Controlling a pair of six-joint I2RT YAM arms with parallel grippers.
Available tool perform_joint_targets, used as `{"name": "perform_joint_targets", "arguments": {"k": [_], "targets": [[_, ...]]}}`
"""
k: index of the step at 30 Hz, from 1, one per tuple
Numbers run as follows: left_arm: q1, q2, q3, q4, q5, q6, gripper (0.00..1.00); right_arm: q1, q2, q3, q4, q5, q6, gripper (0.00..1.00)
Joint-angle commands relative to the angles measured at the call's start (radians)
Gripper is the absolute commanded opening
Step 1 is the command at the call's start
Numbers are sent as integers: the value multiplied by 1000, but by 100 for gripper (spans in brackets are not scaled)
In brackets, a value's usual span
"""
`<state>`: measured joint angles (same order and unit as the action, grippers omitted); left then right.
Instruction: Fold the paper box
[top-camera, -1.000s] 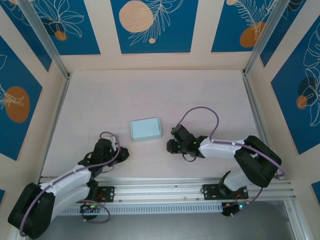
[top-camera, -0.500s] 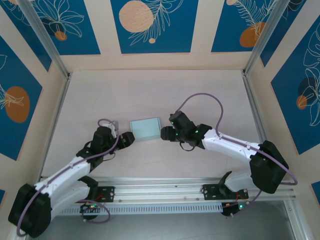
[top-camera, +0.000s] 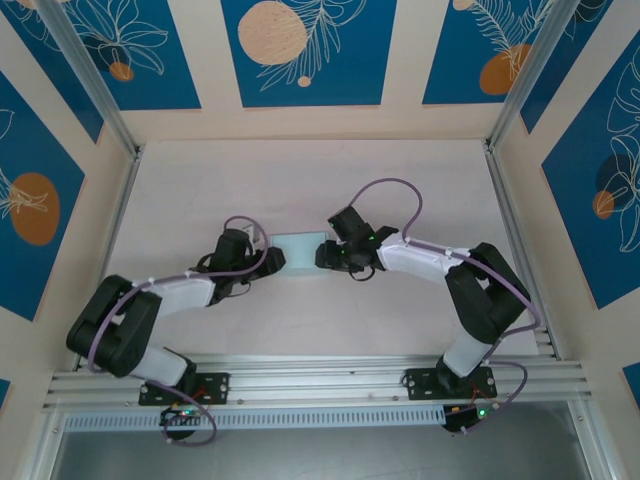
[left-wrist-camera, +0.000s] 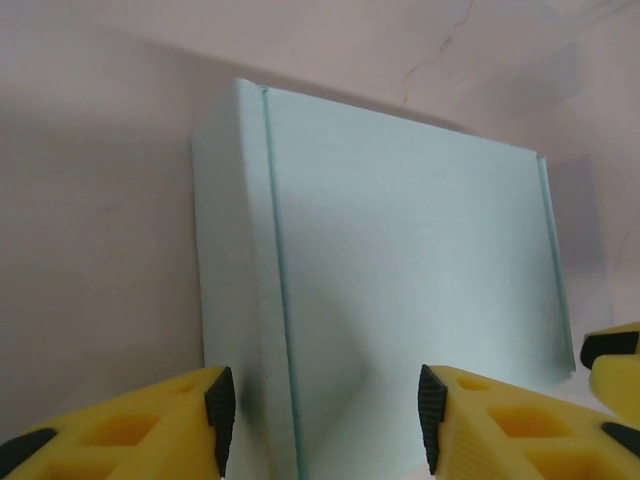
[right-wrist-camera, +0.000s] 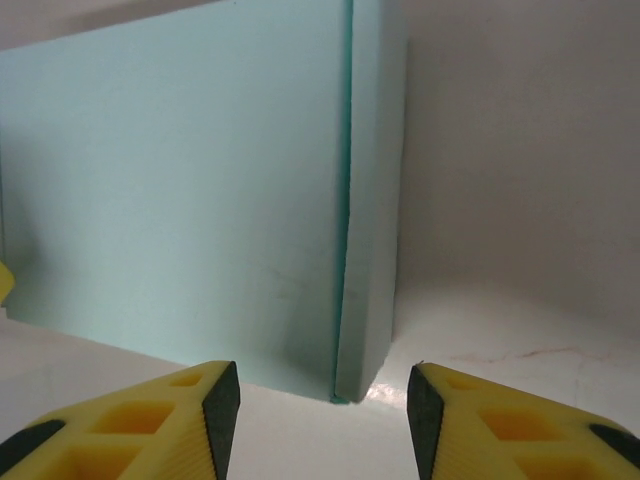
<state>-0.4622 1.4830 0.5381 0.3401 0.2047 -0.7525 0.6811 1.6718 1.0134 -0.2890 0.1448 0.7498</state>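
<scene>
The paper box (top-camera: 298, 245) is a closed pale light-blue box lying flat on the table between my two arms. My left gripper (top-camera: 273, 262) is at its left end and my right gripper (top-camera: 323, 256) at its right end. In the left wrist view the paper box (left-wrist-camera: 400, 260) reaches down between the open left gripper (left-wrist-camera: 322, 420), whose yellow fingers (left-wrist-camera: 160, 425) sit at its near edge. In the right wrist view the paper box (right-wrist-camera: 180, 190) has its near corner just ahead of the open right gripper (right-wrist-camera: 318, 410). Neither gripper holds it.
The pale tabletop (top-camera: 300, 180) is ringed by patterned walls, with metal rails (top-camera: 110, 230) along both sides. A metal frame (top-camera: 320, 385) carrying the arm bases runs along the near edge.
Both arms have reached in from near the front rail to the two ends of the box. Both grippers have opened. The box has shifted slightly away from the bases.
</scene>
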Motion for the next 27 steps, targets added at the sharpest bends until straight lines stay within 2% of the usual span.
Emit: {"name": "perform_joint_targets", "arguments": {"k": [1, 7, 12, 14, 17, 19, 21, 22, 25, 27], "targets": [[7, 79, 51, 115, 58, -16, 50, -40, 29, 34, 32, -54, -32, 49], [4, 171, 120, 160, 85, -44, 49, -113, 66, 72, 18, -81, -82, 47], [5, 113, 114, 137, 61, -62, 49, -139, 24, 86, -25, -69, -112, 48], [9, 56, 109, 84, 37, -55, 53, -147, -13, 94, -61, -51, -128, 50], [26, -56, 98, -15, -11, -20, 66, -158, -87, 96, -116, 4, -154, 55], [53, -150, 87, -91, -61, 29, 82, -165, -149, 83, -145, 69, -179, 60], [83, -236, 82, -171, -132, 94, 97, -171, -211, 51, -146, 139, -210, 71], [97, -279, 79, -210, -174, 134, 100, -178, -240, 33, -144, 173, -230, 76], [126, -388, 67, -283, -299, 262, 100, -213, -295, -6, -147, 262, -276, 100], [133, -448, 35, -266, -370, 344, 100, -241, -316, -28, -138, 303, -304, 100]]}}
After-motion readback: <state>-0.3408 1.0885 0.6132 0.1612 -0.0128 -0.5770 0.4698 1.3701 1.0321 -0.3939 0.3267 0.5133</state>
